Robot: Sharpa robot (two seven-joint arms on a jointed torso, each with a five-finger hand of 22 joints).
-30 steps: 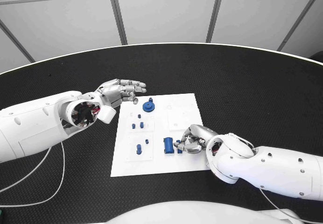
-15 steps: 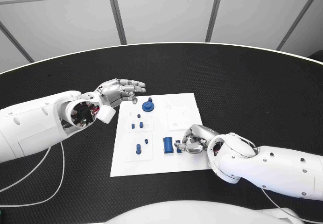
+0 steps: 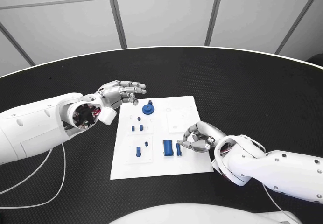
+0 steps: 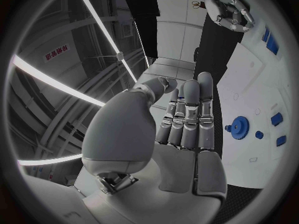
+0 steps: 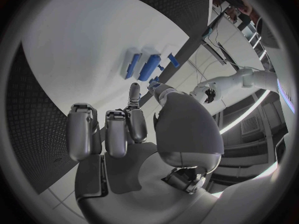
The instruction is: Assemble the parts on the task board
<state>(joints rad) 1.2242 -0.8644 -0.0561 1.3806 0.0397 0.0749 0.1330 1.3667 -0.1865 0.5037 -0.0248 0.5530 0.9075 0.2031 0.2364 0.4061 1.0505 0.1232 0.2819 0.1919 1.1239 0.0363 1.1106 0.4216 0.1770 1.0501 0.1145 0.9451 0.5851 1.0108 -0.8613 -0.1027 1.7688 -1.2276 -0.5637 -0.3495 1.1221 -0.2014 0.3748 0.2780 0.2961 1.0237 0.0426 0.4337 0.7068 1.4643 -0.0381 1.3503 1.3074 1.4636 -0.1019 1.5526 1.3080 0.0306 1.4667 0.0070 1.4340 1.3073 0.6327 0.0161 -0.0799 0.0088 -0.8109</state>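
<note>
Here the silver right hand (image 3: 197,138) rests near the white rectangular task board's (image 3: 190,164) right edge, fingers curled beside a slim blue peg (image 3: 178,149); it does not grip the peg. The silver left hand (image 3: 121,93) hovers open and empty by the board's far left corner.

Right hand (image 3: 196,138) holds nothing.

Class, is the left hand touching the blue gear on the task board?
Apart. Head view shows white board between the left hand and the blue gear.
</note>
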